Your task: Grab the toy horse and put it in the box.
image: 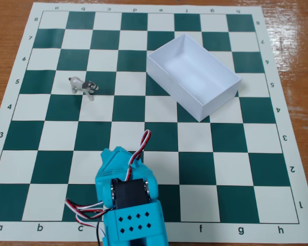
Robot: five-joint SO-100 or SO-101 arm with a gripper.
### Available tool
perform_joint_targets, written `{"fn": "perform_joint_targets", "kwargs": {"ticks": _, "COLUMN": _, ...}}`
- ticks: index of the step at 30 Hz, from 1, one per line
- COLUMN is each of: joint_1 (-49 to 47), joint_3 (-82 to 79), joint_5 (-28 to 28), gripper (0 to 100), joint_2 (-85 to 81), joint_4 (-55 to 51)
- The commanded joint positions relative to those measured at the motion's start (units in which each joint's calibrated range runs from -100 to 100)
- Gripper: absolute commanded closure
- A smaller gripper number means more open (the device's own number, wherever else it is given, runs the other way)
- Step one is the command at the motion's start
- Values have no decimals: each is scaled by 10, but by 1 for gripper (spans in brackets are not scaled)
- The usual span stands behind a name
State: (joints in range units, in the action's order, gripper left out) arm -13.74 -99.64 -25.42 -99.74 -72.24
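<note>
The toy horse (84, 86) is a tiny grey-white figurine with dark patches. It stands on the green-and-white chessboard at the left, around row 5. The white lidless box (193, 76) sits turned at an angle on the board's upper right, and it is empty. My turquoise gripper (119, 154) is at the bottom centre, well below the horse and left of the box. Its fingers point up the board and look closed together, with nothing in them.
The chessboard mat (246, 154) covers most of the wooden table (297, 31). Red, white and black wires (141, 143) loop over the arm's turquoise body (133, 215) at the bottom edge.
</note>
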Motion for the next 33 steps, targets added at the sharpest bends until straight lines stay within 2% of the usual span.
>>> {"fn": "perform_joint_targets", "kwargs": {"ticks": 1, "joint_1": -41, "joint_3": -4, "joint_5": 19, "gripper": 74, "joint_2": 2, "joint_4": 8}}
{"fn": "perform_joint_targets", "kwargs": {"ticks": 6, "joint_1": -15, "joint_3": -4, "joint_5": 16, "gripper": 74, "joint_2": 2, "joint_4": 9}}
{"fn": "perform_joint_targets", "kwargs": {"ticks": 11, "joint_1": -33, "joint_3": 4, "joint_5": 19, "gripper": 74, "joint_2": 2, "joint_4": 37}}
{"fn": "perform_joint_targets", "kwargs": {"ticks": 13, "joint_1": 0, "joint_3": 38, "joint_5": 5, "gripper": 74, "joint_2": 2, "joint_4": 26}}
{"fn": "perform_joint_targets", "kwargs": {"ticks": 14, "joint_1": 32, "joint_3": 60, "joint_5": 17, "gripper": 74, "joint_2": 2, "joint_4": 30}}
{"fn": "perform_joint_targets", "kwargs": {"ticks": 18, "joint_1": 83, "joint_3": 160, "joint_5": 25, "gripper": 73, "joint_2": 4, "joint_4": 92}}
{"fn": "perform_joint_targets", "kwargs": {"ticks": 20, "joint_1": 92, "joint_3": 203, "joint_5": 8, "gripper": 73, "joint_2": 27, "joint_4": 137}}
{"fn": "perform_joint_targets", "kwargs": {"ticks": 23, "joint_1": 92, "joint_3": 300, "joint_5": -31, "gripper": 73, "joint_2": 158, "joint_4": 168}}
{"fn": "perform_joint_targets", "kwargs": {"ticks": 27, "joint_1": 93, "joint_3": 465, "joint_5": -110, "gripper": 71, "joint_2": 382, "joint_4": 168}}
{"fn": "perform_joint_targets", "kwargs": {"ticks": 31, "joint_1": 97, "joint_3": 665, "joint_5": -192, "gripper": 69, "joint_2": 626, "joint_4": 80}}
{"fn": "perform_joint_targets", "kwargs": {"ticks": 33, "joint_1": 95, "joint_3": 797, "joint_5": -202, "gripper": 69, "joint_2": 762, "joint_4": 8}}
